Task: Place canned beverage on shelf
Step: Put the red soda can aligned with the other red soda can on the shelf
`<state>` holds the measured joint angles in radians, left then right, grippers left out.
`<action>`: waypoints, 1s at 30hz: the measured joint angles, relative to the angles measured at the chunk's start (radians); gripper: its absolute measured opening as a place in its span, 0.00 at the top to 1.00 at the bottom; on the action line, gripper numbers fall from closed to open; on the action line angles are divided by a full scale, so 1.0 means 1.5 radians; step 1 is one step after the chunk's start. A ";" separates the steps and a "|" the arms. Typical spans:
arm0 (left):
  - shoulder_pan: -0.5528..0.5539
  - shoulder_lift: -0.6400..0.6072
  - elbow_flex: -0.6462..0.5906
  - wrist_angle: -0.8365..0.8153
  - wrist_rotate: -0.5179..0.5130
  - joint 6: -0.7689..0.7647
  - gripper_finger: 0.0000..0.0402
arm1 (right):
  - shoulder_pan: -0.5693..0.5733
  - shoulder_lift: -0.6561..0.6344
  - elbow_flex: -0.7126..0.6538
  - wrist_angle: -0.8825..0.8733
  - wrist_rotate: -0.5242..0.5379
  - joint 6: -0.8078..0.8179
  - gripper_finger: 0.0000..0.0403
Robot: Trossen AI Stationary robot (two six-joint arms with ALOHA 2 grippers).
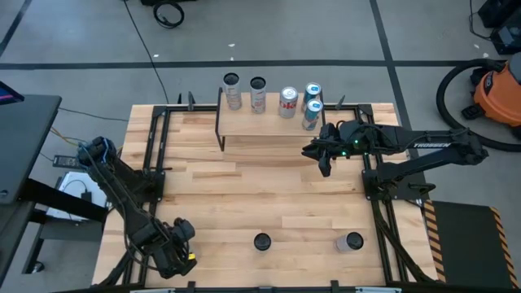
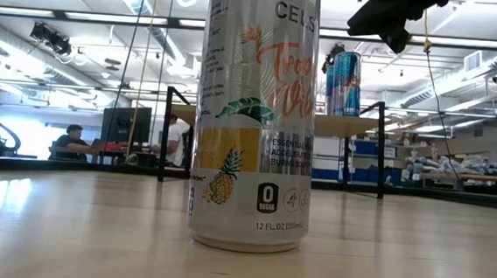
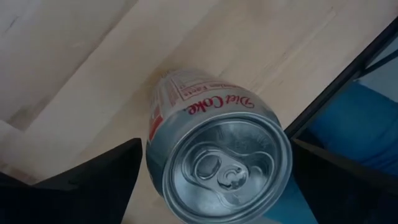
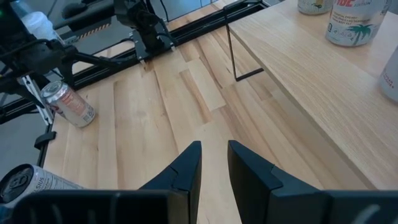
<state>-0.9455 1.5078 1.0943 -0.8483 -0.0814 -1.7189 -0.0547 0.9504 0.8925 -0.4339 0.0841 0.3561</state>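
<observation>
From above, I saw my left hand open wide at the bench's near left corner; my right hand hung shut before the shelf. Left wrist: a Diet Coke can stood between the fingers, untouched.

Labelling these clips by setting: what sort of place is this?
Most likely a robotics lab or open workshop. The wooden table sits on a bare concrete floor, an orange shop vacuum stands beside it, and the low view shows people at desks under strip lights.
</observation>
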 joint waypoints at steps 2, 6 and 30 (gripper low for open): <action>0.000 0.000 0.000 0.000 0.000 0.002 0.00 | 0.000 0.000 0.000 0.000 0.000 0.000 0.78; 0.000 -0.001 -0.011 0.008 -0.001 0.001 0.00 | 0.000 0.000 0.000 0.000 0.000 0.000 0.78; 0.005 -0.001 -0.039 0.038 0.000 -0.001 0.00 | 0.000 0.000 0.000 0.015 0.000 0.000 0.78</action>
<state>-0.9382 1.5070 1.0355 -0.7911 -0.0814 -1.7203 -0.0547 0.9508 0.8925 -0.4114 0.0841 0.3561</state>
